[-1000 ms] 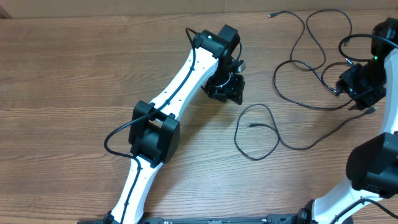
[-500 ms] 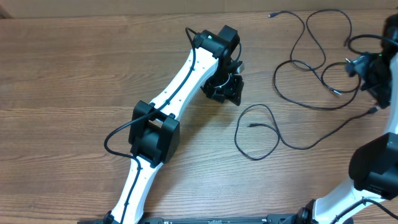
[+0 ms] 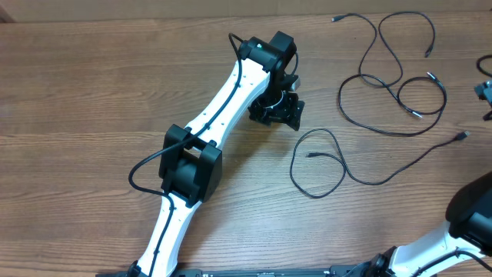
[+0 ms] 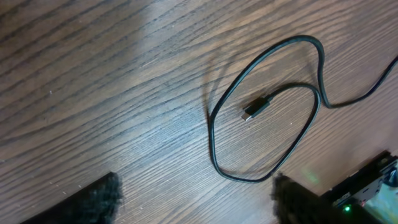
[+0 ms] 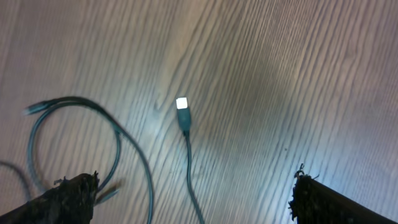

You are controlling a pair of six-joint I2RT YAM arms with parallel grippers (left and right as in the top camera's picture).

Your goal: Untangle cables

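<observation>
Since a second ago, the right gripper (image 5: 196, 186) has drawn away from the cables (image 3: 341, 100) toward the right edge of the table (image 3: 92, 92), and its fingers (image 5: 68, 196) have spread. In its wrist view they stand wide apart with nothing between them, above a cable end with a bright-tipped plug (image 5: 183, 109). The left gripper (image 3: 278, 110) sits near the table's middle as before. Its fingers (image 4: 93, 199) are also wide apart and hold nothing. Just beside it on the wood lies a looped cable (image 4: 212, 134), with one small plug (image 4: 252, 111) resting inside the loop. Its other end runs out right to a plug (image 3: 463, 135) near the table edge. The remaining cables curl loosely across the upper right of the table, crossing one another, with one loose plug end (image 3: 336, 18) at the far edge.
</observation>
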